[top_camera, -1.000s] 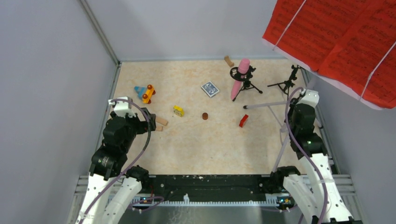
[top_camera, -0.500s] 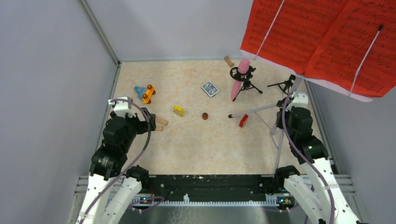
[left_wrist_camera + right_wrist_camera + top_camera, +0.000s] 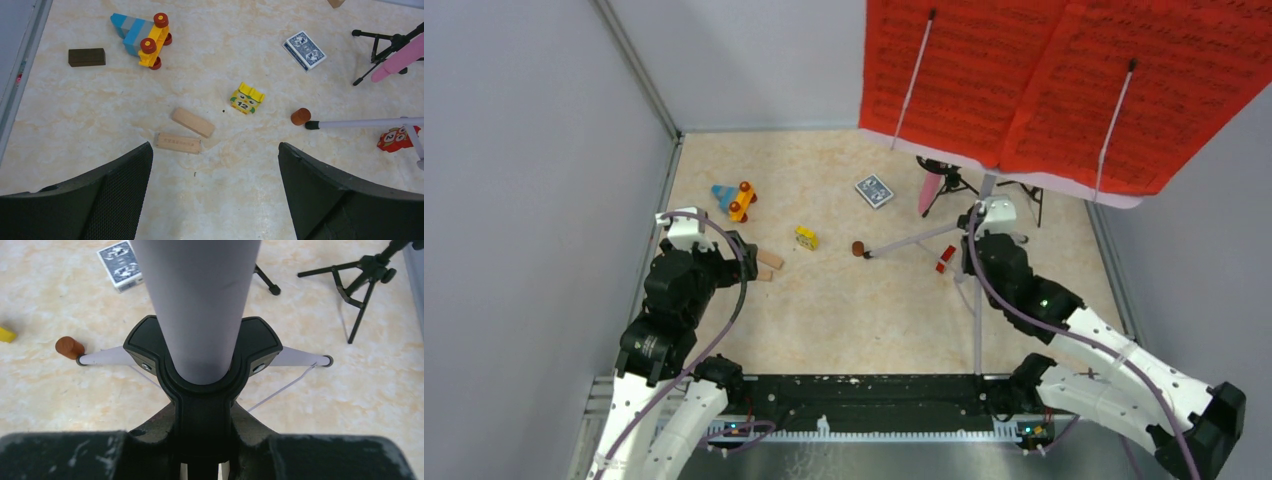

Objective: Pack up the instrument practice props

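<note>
The red sheet-music pages (image 3: 1064, 80) fill the top right and hide most of the tray behind them. My right gripper (image 3: 980, 240) is shut on the music stand's silver pole (image 3: 197, 300) at its black tripod hub (image 3: 202, 375), jaws (image 3: 200, 450) clamped round it. One stand leg (image 3: 904, 240) reaches left, another (image 3: 976, 340) points to the near edge. The pink microphone (image 3: 929, 195) on its black tripod is partly hidden by the pages. A second black mic tripod (image 3: 365, 275) stands at the back right. The gold microphone is not in view. My left gripper (image 3: 215, 200) is open and empty at the left.
A blue card deck (image 3: 874, 190), a yellow block (image 3: 805, 237), a brown cylinder (image 3: 860, 248) at the stand leg's tip and a red toy (image 3: 945, 259) lie mid-table. Two wooden blocks (image 3: 192, 122) lie ahead of my left gripper. A toy car (image 3: 142, 37) and a dark block (image 3: 86, 57) sit at the far left.
My right arm has carried the music stand left and inward from the right wall. The red pages now cover the back right. The left arm has not moved.
</note>
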Tool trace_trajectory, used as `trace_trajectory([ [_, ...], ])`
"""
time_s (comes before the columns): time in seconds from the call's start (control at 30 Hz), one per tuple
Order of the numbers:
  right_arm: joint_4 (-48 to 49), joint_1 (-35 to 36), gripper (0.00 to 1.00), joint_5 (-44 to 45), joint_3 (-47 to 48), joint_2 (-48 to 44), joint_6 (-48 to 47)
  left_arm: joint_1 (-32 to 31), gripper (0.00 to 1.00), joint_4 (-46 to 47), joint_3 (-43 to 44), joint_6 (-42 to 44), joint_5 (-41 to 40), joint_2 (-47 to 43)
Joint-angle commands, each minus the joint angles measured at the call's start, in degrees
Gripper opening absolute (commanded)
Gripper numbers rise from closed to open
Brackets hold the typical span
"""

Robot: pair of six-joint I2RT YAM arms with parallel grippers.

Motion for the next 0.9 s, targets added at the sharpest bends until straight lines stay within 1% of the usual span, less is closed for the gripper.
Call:
trace_trajectory([
  [0.0, 10.4, 9.3, 0.00, 15.0, 5.6, 0.3, 5.8, 0.4, 0.99, 2.1, -0.4, -0.4, 0.2, 0.1],
  [0.1, 4.8, 11.5, 0.00, 20.6, 7.1, 0.6, 11.8, 0.4, 0.99, 2.1, -0.4, -0.4, 0.2, 0.1],
  [0.17, 0.4, 11.8, 0.00, 21.3, 8.1, 0.6, 15.8, 0.4, 0.99, 2.1, -0.3, -0.4, 0.2, 0.2],
  [0.3, -2.3, 13.6, 0.00, 20.8, 9.3, 1.6, 19.7, 0.4, 0.99, 2.1, -0.4, -0.4, 0.2, 0.2],
  [0.4, -2.0, 17.3, 0.00, 23.2, 10.0, 3.6, 21.7, 0.4, 0.99, 2.1, -0.4, -0.4, 0.2, 0.2],
  [0.57, 1.2, 24.8, 0.00, 28.3, 11.8, 8.6, 22.9, 0.4, 0.99, 2.1, -0.4, -0.4, 0.2, 0.2],
  [0.67, 2.7, 26.3, 0.00, 29.3, 13.2, 11.3, 23.3, 0.4, 0.99, 2.1, -0.4, -0.5, 0.2, 0.2],
  [0.77, 3.2, 26.5, 0.00, 28.6, 14.1, 13.1, 25.6, 0.3, 0.99, 2.1, -0.4, -0.5, 0.1, 0.2],
  [0.87, 4.8, 27.1, 0.00, 28.1, 14.8, 14.9, 25.6, 0.4, 0.99, 2.1, -0.4, -0.5, 0.1, 0.2],
])
